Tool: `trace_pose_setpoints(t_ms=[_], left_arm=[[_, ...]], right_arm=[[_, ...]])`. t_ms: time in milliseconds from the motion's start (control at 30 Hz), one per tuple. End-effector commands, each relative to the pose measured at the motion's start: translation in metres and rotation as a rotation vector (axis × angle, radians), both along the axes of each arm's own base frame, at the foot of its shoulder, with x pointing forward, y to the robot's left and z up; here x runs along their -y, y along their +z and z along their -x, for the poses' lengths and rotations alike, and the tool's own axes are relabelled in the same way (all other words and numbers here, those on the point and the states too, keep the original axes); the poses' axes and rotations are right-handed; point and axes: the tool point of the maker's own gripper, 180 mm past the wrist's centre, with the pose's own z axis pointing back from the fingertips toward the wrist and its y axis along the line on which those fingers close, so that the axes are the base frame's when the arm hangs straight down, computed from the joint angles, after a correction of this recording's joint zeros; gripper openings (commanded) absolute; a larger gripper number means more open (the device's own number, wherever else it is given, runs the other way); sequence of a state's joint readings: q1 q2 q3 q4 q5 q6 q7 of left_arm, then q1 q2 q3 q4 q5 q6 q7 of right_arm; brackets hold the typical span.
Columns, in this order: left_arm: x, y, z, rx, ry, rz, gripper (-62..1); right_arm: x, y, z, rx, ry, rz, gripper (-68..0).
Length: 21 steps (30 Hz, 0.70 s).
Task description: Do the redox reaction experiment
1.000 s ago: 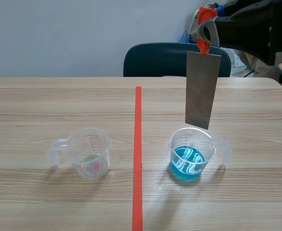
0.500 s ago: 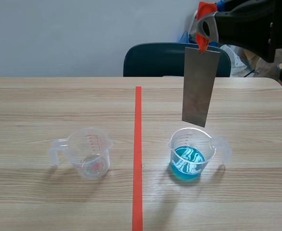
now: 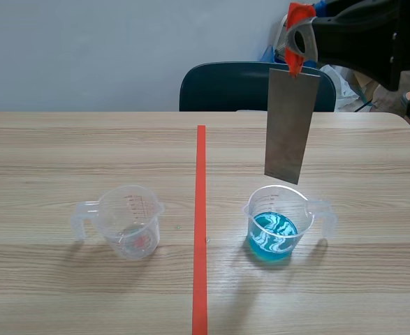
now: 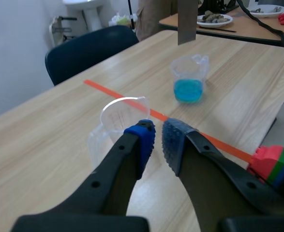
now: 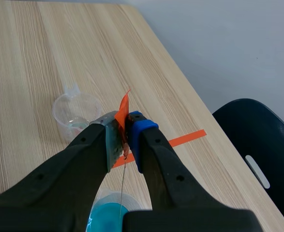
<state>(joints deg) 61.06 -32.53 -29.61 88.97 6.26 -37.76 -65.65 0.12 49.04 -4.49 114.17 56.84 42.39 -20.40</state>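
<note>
A grey metal plate (image 3: 288, 125) with an orange-red tab at its top hangs upright above a clear cup of blue liquid (image 3: 274, 225); its lower edge is a little above the cup's rim. My right gripper (image 3: 295, 52), high at the right, is shut on the tab. From the right wrist the plate (image 5: 123, 176) shows edge-on below the right gripper (image 5: 125, 130), over the blue cup (image 5: 108, 212). An empty clear cup (image 3: 129, 222) stands left of the tape line. My left gripper (image 4: 158, 140) is shut on nothing, held above and short of the empty cup (image 4: 120, 116).
An orange-red tape line (image 3: 200, 223) runs down the table's middle. A dark blue chair (image 3: 232, 87) stands behind the far edge. A red, green and blue block (image 4: 272, 164) shows beside the left gripper. Another table with dishes (image 4: 238, 19) stands beyond.
The right gripper has lifted the plate slightly and shifted it a little left; over the last half second it holds still. The cups have not moved.
</note>
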Motion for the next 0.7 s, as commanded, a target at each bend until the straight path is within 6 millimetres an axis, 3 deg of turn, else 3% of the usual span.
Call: trace_pose_setpoints(t_ms=[0, 233, 667], left_arm=[[0.003, 0.006, -0.009, 0.032, -0.007, 0.013, -55.7], [0.013, 0.005, -0.045, 0.094, -0.017, -0.052, -58.0], [0.085, -0.001, -0.099, 0.047, -0.078, 0.036, -58.0]], right_arm=[[-0.002, 0.011, 0.001, 0.036, 0.013, -0.011, -66.9], [-0.002, 0.011, 0.001, 0.037, 0.013, -0.011, -66.9], [-0.002, 0.011, 0.001, 0.036, 0.013, -0.011, -66.9]])
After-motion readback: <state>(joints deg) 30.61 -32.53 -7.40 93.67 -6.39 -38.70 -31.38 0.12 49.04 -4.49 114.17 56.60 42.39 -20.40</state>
